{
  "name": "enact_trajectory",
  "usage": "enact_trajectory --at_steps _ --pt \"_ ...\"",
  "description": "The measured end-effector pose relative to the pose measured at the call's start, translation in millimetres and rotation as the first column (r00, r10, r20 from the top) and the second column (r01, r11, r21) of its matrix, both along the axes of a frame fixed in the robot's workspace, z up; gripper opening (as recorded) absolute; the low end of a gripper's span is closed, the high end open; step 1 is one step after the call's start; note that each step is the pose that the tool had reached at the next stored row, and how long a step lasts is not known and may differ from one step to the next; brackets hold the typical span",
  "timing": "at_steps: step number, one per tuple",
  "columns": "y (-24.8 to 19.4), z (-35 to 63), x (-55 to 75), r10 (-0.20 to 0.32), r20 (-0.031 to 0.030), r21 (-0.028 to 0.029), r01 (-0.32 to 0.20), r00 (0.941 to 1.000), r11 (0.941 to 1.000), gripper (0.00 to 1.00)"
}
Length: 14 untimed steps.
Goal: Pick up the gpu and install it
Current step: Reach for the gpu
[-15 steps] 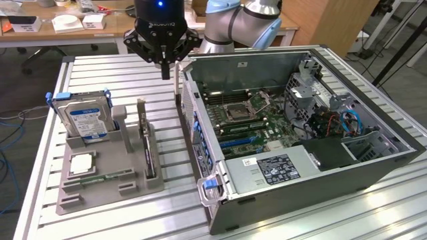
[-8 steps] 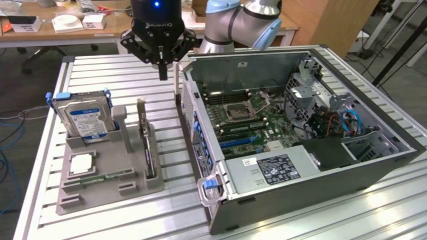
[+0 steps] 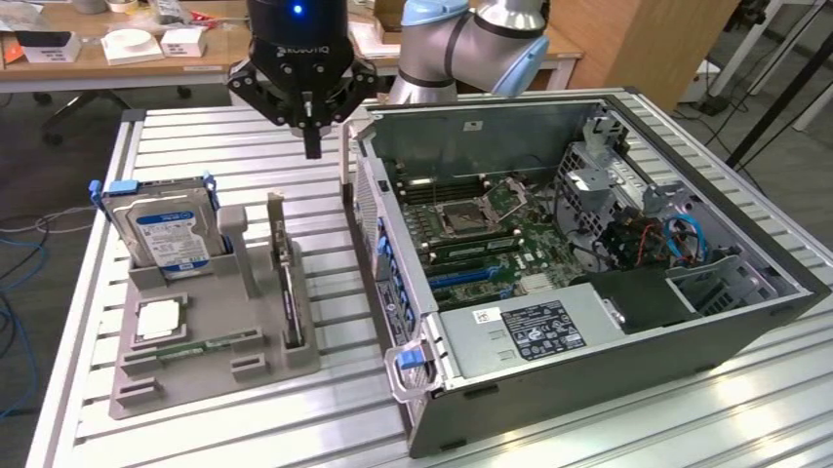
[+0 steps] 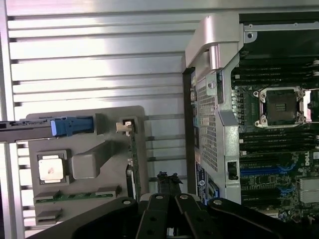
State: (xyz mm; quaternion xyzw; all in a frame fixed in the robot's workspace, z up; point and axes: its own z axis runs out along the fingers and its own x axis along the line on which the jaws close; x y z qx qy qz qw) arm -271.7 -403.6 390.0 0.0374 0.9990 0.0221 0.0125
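While the gripper (image 3: 312,144) hung over the slatted table (image 3: 195,136) with its fingers closed together on nothing, the graphics card (image 3: 288,283) stood untouched on its long edge in a slot of the grey holder (image 3: 260,369). In the exterior view the card was at about six o'clock from the gripper and well apart from it. The hard drive (image 3: 163,229) stood in the same holder at ten o'clock from the card, and the open computer case (image 3: 469,136) lay just beside the holder at three o'clock. In the wrist view the gripper (image 4: 168,180) sat near the card (image 4: 133,159), whose thin edge faced the camera, but it was not yet lined up over that edge. The step in hand looked like the reach for the card. To do it well the fingers would have had to part before any descent, since closed tips would only knock the card's top edge. The gripper would have needed to centre over that edge, one finger to each face, closing across the card's thickness. It would also have needed to take hold near the middle of the card's length so that the card hung level. The case wall at three o'clock left little room, so any sideways drift was the main risk.
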Motion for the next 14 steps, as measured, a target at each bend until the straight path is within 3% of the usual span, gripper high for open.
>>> enact_trajectory --at_steps 14 --pt "-10.7 -0.1 -8.9 0.000 0.0000 0.0000 0.000 1.0000 1.0000 0.11"
